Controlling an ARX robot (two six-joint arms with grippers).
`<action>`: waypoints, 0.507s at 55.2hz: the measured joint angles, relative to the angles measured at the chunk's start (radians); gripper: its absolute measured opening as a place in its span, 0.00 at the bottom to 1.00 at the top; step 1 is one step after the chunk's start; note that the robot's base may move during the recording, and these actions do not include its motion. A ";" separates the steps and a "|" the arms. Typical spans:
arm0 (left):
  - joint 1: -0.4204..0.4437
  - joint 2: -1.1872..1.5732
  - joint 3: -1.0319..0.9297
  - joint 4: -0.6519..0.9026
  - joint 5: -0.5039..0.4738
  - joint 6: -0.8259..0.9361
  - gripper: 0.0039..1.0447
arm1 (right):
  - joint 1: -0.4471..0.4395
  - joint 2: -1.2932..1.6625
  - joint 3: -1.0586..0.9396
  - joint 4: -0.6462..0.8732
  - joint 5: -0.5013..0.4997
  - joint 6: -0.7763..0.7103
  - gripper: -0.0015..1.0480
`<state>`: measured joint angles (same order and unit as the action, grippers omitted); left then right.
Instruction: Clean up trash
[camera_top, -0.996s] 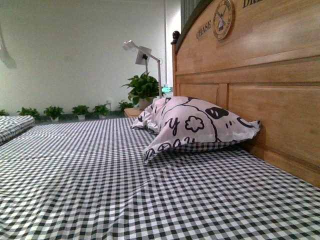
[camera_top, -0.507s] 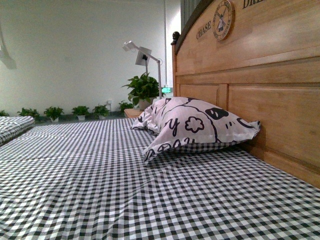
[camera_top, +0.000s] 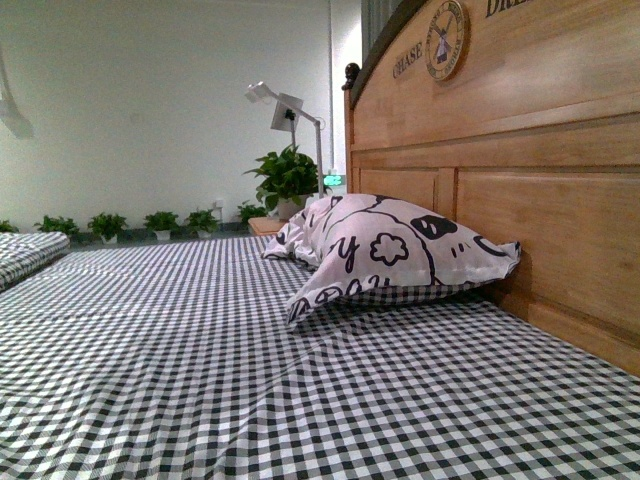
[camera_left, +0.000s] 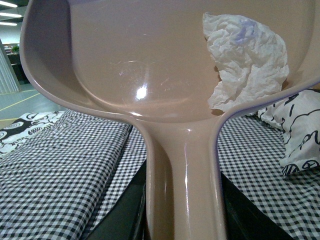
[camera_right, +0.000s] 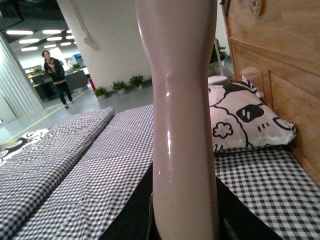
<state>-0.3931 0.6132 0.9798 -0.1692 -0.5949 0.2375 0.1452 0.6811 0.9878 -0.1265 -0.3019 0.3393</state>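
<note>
The wooden headboard (camera_top: 500, 150), upper right of the front view, reads "CHASE" beside a round emblem (camera_top: 446, 38); a further word is cut off at the frame edge.

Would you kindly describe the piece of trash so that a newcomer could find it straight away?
In the left wrist view, a big pinkish-beige dustpan fills the frame above the checked bed. Inside it, against its rim, lies the tissue wad: small, white, crumpled and unprinted, unlike the cartoon-print pillow.
</note>
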 joint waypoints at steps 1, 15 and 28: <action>0.000 0.000 0.000 0.000 0.000 0.000 0.25 | 0.000 0.000 0.000 0.000 0.000 0.000 0.18; 0.000 0.000 0.000 0.000 0.000 0.000 0.25 | 0.000 0.000 0.000 0.000 0.000 0.000 0.18; 0.000 0.000 0.000 0.000 0.000 0.000 0.25 | 0.000 0.000 0.000 0.000 0.000 0.000 0.18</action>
<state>-0.3931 0.6132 0.9798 -0.1692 -0.5953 0.2375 0.1452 0.6811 0.9878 -0.1265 -0.3019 0.3393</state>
